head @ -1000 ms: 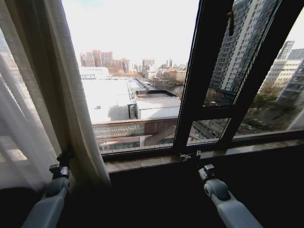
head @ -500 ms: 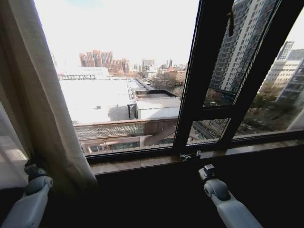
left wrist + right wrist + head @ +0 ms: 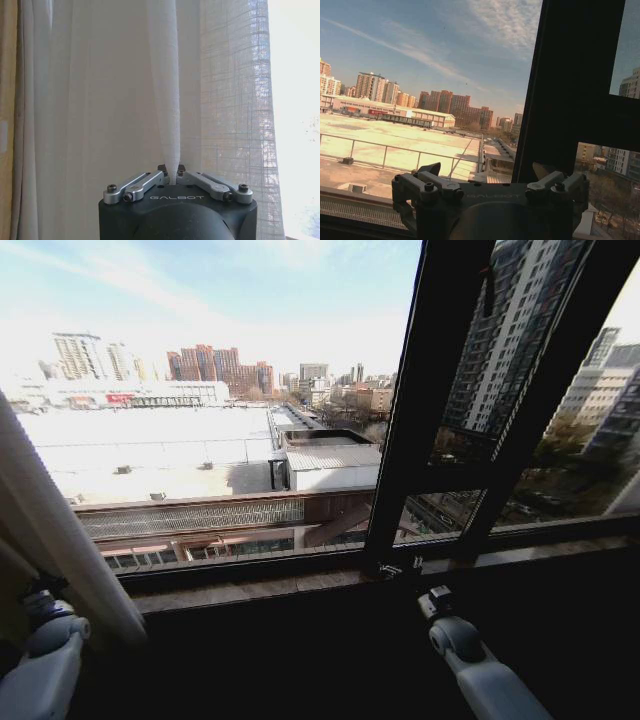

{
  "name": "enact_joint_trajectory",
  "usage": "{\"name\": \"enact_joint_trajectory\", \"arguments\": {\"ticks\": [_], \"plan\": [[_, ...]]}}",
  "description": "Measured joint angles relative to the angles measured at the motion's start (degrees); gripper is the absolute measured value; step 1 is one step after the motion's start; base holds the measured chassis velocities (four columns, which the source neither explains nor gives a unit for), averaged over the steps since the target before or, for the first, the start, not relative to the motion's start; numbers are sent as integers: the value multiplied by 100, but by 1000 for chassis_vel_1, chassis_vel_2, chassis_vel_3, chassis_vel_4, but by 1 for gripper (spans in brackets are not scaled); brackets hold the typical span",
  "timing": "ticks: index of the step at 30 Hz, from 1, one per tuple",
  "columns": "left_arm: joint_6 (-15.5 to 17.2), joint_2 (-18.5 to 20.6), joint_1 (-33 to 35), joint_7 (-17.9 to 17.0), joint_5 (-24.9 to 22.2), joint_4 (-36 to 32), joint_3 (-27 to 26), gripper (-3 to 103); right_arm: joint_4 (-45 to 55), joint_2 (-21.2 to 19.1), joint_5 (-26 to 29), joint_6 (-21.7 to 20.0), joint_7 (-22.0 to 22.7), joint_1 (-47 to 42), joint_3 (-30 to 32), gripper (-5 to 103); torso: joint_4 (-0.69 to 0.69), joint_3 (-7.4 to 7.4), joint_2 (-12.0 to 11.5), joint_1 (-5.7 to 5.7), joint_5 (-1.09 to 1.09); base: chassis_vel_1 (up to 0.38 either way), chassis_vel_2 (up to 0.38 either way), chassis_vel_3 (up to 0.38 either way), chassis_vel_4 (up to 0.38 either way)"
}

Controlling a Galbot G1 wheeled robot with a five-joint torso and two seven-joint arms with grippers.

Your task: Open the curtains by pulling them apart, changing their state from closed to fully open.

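A sheer white curtain is gathered into a narrow slanting band at the far left of the head view, with most of the window pane uncovered. My left gripper sits low at the curtain's foot. In the left wrist view the left gripper is shut on a pinched fold of the pleated curtain, which rises straight out of the jaws. My right gripper hangs by the window sill, right of centre. It is open in the right wrist view, with nothing between its fingers.
A thick black window frame bar stands upright right of centre, with a slanted bar further right. A brown sill runs along under the glass. Below it the wall is dark. Rooftops and towers lie outside.
My left gripper has moved left with the curtain in it, and the fabric has slid from near the middle-left to the picture's left edge, baring more glass. The right arm has stayed put.
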Motion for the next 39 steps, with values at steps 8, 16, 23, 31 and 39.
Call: {"name": "enact_joint_trajectory", "arguments": {"ticks": [8, 16, 23, 31, 39], "plan": [[147, -248, 413, 214, 411, -868, -112, 29, 0, 0, 0, 0, 0, 0, 0, 100, 1, 0, 0, 0, 1, 0, 0, 0, 0], [135, -496, 752, 119, 862, -1486, -195, 56, 0, 0, 0, 0, 0, 0, 0, 100, 1, -1, 0, 0, 1, 0, 0, 0, 0], [-49, -756, 1496, 902, 217, -2511, -38, 83, 0, 0, 0, 0, 0, 0, 0, 100, 1, 0, 0, 0, 2, 0, 0, 0, 0], [204, -1109, 2092, 2040, -734, -3375, 108, 100, 0, 0, 0, 0, 0, 0, 0, 100, 1, -1, 0, 0, 1, 0, 0, 0, 0], [558, -1624, 2368, 2016, -695, -3764, 125, 100, 0, 0, 0, 0, 0, 0, 0, 100, 1, -1, 0, -1, 1, 0, 0, 0, 0]]}}
